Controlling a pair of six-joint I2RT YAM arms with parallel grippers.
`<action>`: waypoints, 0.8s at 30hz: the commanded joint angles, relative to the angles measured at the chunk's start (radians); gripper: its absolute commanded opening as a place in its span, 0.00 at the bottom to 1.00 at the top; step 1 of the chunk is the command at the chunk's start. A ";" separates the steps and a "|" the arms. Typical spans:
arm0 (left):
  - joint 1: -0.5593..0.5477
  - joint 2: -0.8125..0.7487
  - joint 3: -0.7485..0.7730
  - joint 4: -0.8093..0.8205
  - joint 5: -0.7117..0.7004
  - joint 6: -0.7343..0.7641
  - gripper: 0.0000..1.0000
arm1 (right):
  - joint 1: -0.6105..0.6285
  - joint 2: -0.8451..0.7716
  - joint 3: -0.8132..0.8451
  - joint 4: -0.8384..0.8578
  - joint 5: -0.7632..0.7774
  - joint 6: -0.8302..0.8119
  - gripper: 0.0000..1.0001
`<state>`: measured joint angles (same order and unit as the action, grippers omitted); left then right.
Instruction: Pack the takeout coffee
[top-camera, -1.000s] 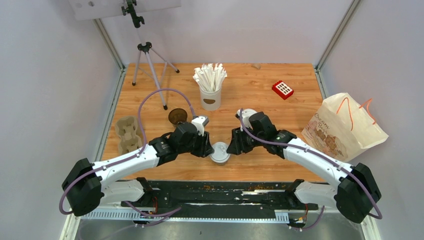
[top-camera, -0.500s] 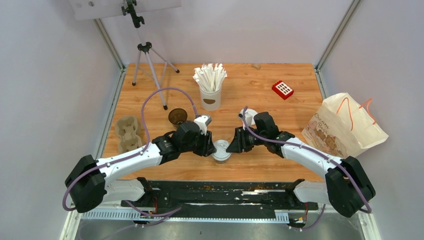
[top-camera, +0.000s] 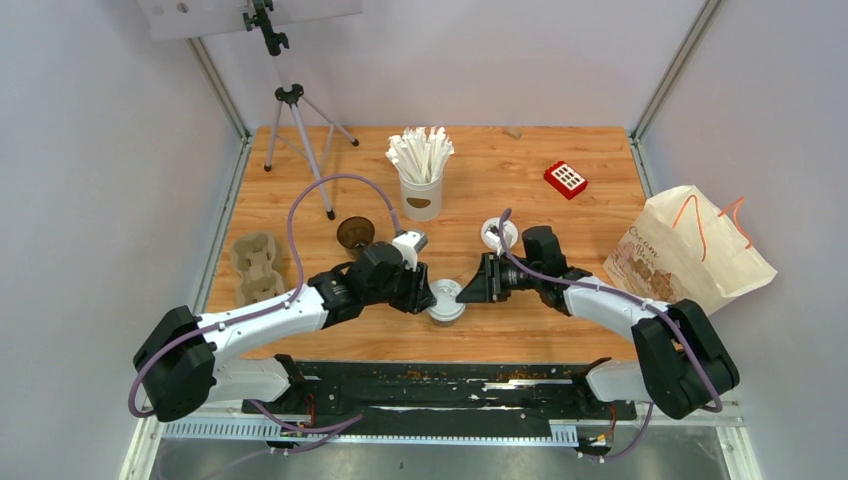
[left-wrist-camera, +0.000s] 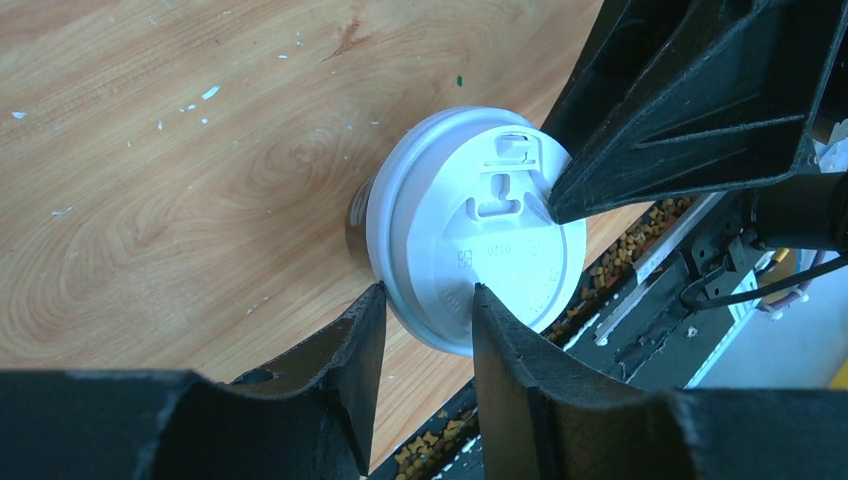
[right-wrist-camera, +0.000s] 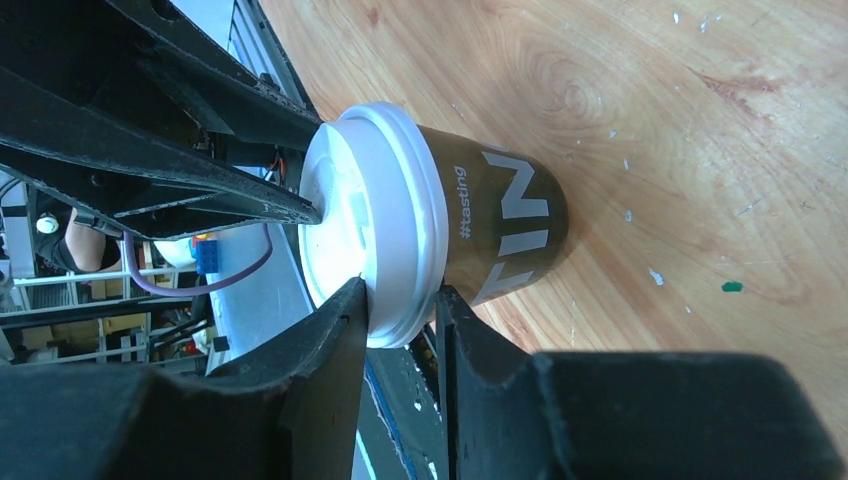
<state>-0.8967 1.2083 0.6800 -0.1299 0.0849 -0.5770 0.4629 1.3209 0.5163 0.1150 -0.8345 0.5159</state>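
A dark brown coffee cup with a white lid stands near the table's front edge. It also shows in the left wrist view and the right wrist view. My left gripper pinches the lid's rim from the left. My right gripper pinches the rim from the right, one finger on the lid's top and one under the rim. A second brown cup stands open behind the left arm. A loose white lid lies behind the right wrist.
A beige pulp carrier lies at the left edge. A white cup of paper-wrapped sticks stands at centre back. A red block and a paper bag are on the right. A tripod stands at back left.
Both grippers have stayed at the lidded cup. The right wrist turned, uncovering more of the loose lid behind it. The cup shifted slightly to the right.
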 joint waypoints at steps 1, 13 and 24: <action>0.004 0.035 -0.017 -0.148 -0.062 0.076 0.44 | -0.002 0.007 -0.005 -0.148 0.068 -0.055 0.30; 0.005 0.021 0.050 -0.121 0.053 0.276 0.48 | -0.110 -0.076 0.235 -0.447 0.058 -0.203 0.67; 0.005 0.114 0.071 -0.027 0.108 0.286 0.48 | -0.104 0.090 0.362 -0.500 -0.089 -0.311 0.63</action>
<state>-0.8940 1.2751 0.7563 -0.1486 0.1658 -0.3275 0.3527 1.3666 0.8196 -0.3378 -0.8635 0.2852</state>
